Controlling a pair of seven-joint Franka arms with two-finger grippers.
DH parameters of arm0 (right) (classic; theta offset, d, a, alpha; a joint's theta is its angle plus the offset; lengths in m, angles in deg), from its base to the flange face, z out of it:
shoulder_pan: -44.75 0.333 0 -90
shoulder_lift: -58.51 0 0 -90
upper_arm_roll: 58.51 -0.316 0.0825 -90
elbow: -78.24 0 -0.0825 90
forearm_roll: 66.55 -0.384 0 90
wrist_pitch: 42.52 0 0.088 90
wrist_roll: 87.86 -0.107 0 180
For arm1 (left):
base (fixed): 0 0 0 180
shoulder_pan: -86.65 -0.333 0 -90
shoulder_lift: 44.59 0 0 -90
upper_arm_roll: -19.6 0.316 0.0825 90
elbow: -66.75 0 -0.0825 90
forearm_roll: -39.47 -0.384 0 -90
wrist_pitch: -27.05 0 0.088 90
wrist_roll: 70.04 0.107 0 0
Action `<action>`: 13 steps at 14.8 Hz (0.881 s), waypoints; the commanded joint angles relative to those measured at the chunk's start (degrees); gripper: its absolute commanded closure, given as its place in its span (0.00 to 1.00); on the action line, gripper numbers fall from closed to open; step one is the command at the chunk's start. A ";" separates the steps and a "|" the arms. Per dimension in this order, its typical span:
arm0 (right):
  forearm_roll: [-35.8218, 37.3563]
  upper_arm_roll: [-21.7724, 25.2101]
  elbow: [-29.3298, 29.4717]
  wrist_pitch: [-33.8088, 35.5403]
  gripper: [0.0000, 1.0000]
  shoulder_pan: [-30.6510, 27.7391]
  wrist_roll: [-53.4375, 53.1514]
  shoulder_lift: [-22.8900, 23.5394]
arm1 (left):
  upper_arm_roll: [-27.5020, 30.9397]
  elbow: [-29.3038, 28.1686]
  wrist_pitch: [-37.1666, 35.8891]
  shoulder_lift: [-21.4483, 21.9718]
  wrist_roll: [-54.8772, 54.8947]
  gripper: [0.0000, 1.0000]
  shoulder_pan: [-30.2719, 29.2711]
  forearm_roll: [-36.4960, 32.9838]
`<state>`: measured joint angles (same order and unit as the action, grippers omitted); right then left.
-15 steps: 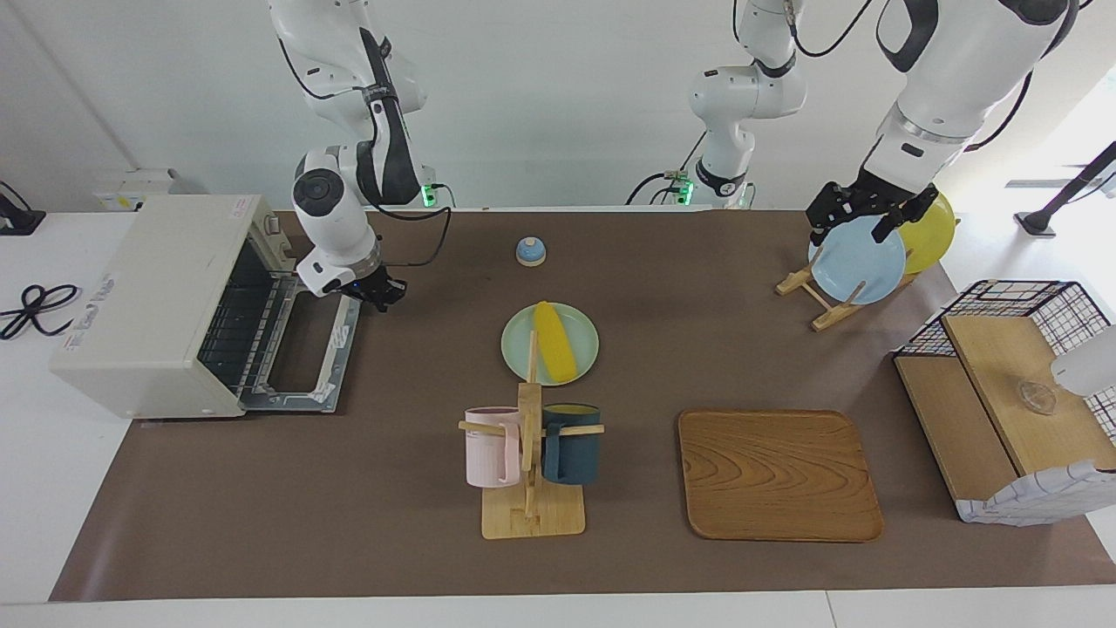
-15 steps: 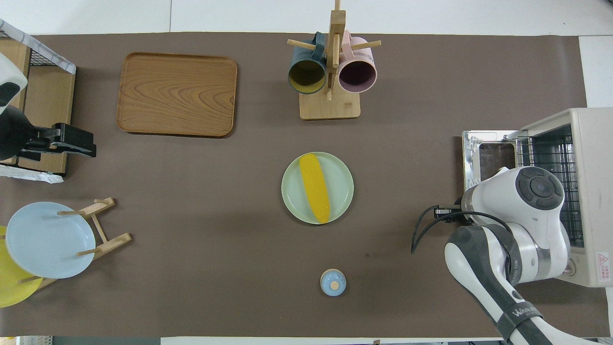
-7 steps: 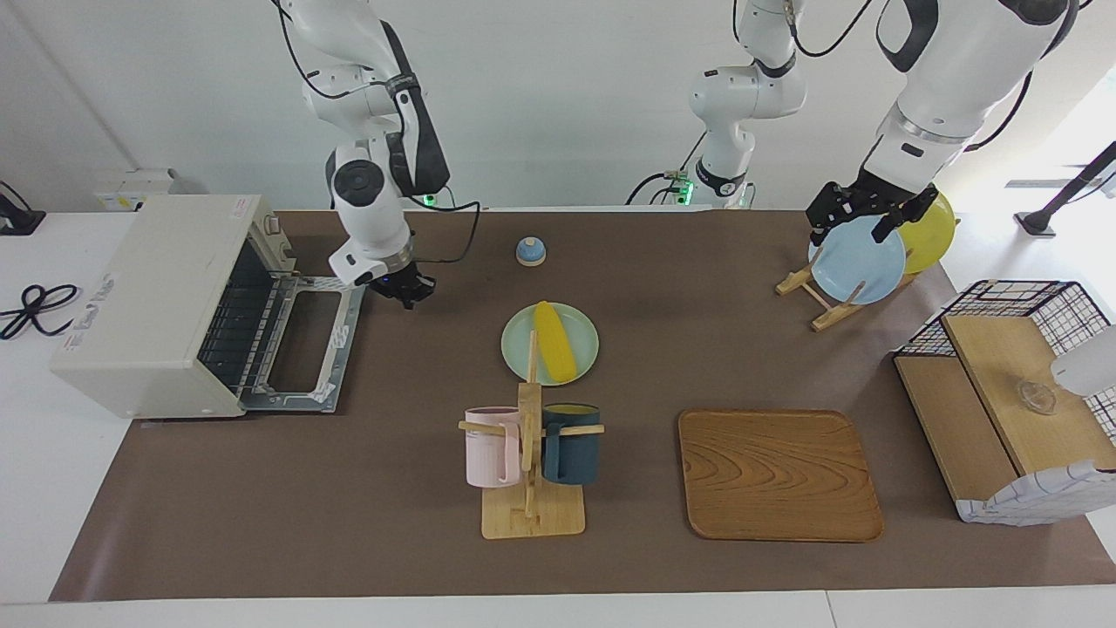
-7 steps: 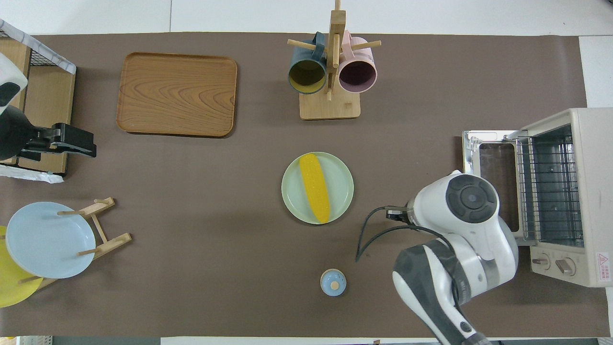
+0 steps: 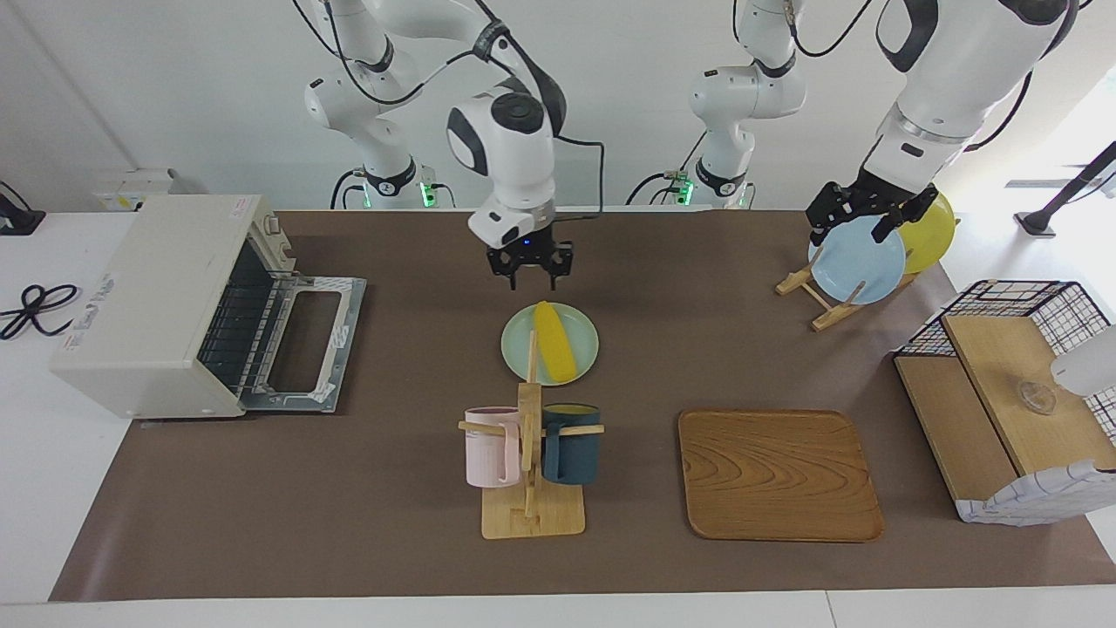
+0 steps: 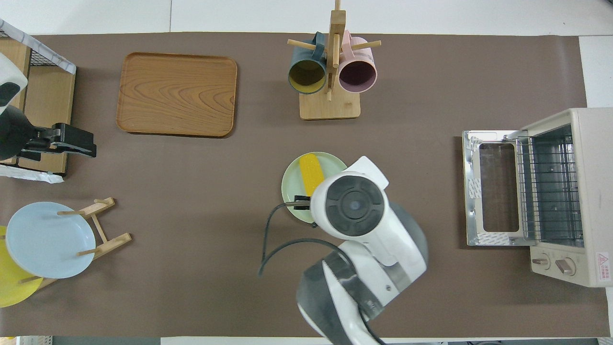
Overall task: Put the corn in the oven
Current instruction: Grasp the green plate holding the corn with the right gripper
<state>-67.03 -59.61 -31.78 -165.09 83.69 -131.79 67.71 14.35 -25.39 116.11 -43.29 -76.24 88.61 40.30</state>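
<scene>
The yellow corn lies on a pale green plate at the table's middle; in the overhead view the corn and plate are partly covered by my right arm. My right gripper is open and empty, raised over the plate's edge nearer the robots, above the corn's end. The off-white oven stands at the right arm's end of the table, its door dropped open and its wire rack visible. My left gripper waits, open, raised over the plate rack.
A wooden mug rack with a pink and a dark blue mug stands just farther from the robots than the plate. A wooden tray lies beside it. A blue plate and a yellow plate stand in a rack. A wire basket shelf is at the left arm's end.
My right arm has swung from in front of the oven's open door across to above the plate with the corn. The left arm, the corn and the oven have not moved.
</scene>
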 commanded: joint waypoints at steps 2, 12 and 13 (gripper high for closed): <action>1.80 0.23 10.97 -3.79 0.13 4.74 -4.50 14.69 | -0.64 0.03 -0.99 0.54 0.40 0.00 -0.99 0.75; 10.57 0.31 10.27 -5.04 0.42 6.06 -3.28 16.64 | -0.55 0.03 -0.99 0.54 0.40 0.00 -0.99 0.75; 11.02 0.31 9.66 -5.66 0.42 5.80 -2.40 16.55 | -0.64 0.03 -0.99 0.54 0.40 0.00 -0.99 0.75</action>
<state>-57.69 -59.18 -21.78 -170.73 90.12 -135.96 84.61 14.35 -25.39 116.11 -43.29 -76.24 88.61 40.30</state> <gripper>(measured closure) 0.419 0.000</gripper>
